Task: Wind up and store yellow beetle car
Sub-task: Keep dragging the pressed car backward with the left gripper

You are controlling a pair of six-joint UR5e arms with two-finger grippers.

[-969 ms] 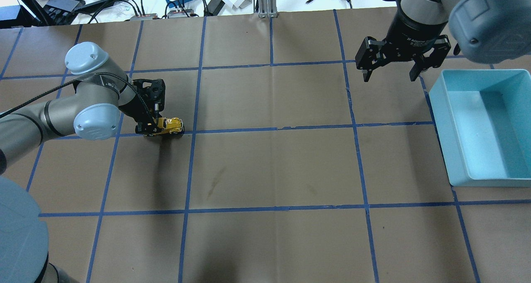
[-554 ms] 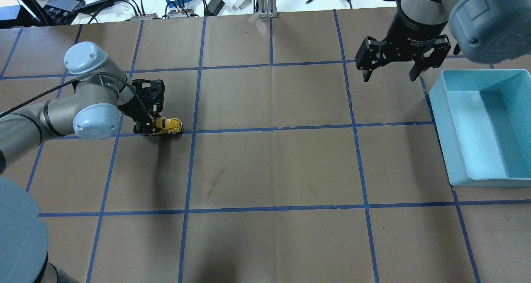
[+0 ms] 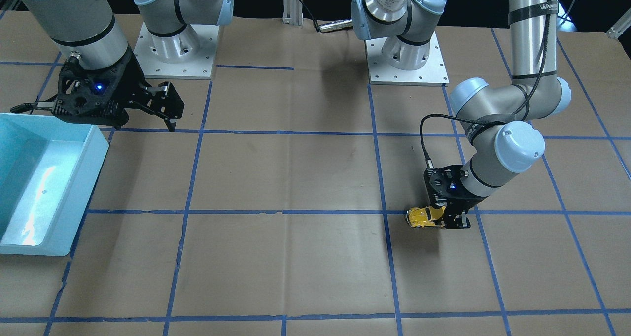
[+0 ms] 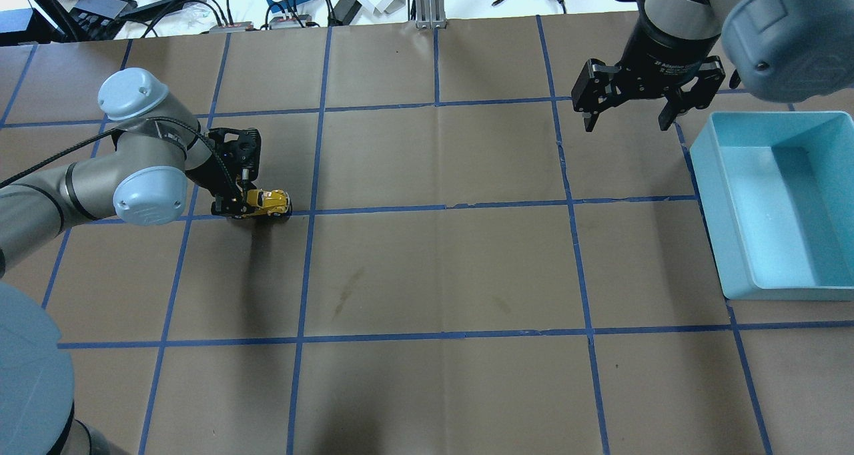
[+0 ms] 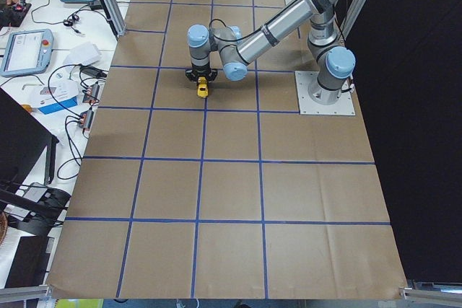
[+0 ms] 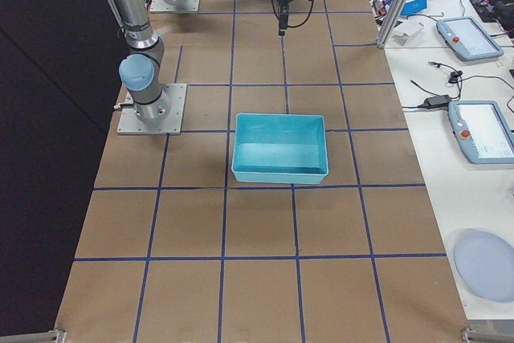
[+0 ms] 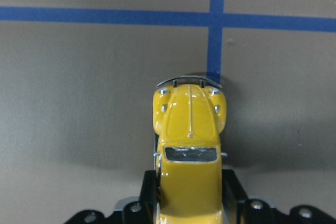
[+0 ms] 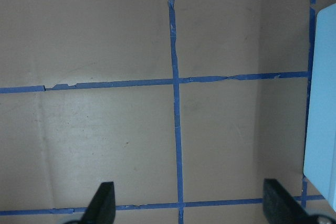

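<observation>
The yellow beetle car (image 4: 270, 203) stands on the brown table on a blue tape line, nose toward the table's middle. It also shows in the front view (image 3: 424, 217), the left side view (image 5: 203, 89) and the left wrist view (image 7: 190, 150). My left gripper (image 4: 241, 205) is shut on the car's rear half, its fingers against both sides. My right gripper (image 4: 626, 113) hangs open and empty above the table at the right, beside the light blue bin (image 4: 747, 255). Its fingertips (image 8: 104, 202) show in the right wrist view.
The light blue bin (image 3: 29, 250) is empty and sits on the table's right half, also in the right side view (image 6: 279, 173). Blue tape lines grid the brown paper. Cables and devices lie beyond the far edge (image 4: 220, 15).
My left arm has drawn back slightly to the left, dragging the car a little along the tape line. The right arm has not moved.
</observation>
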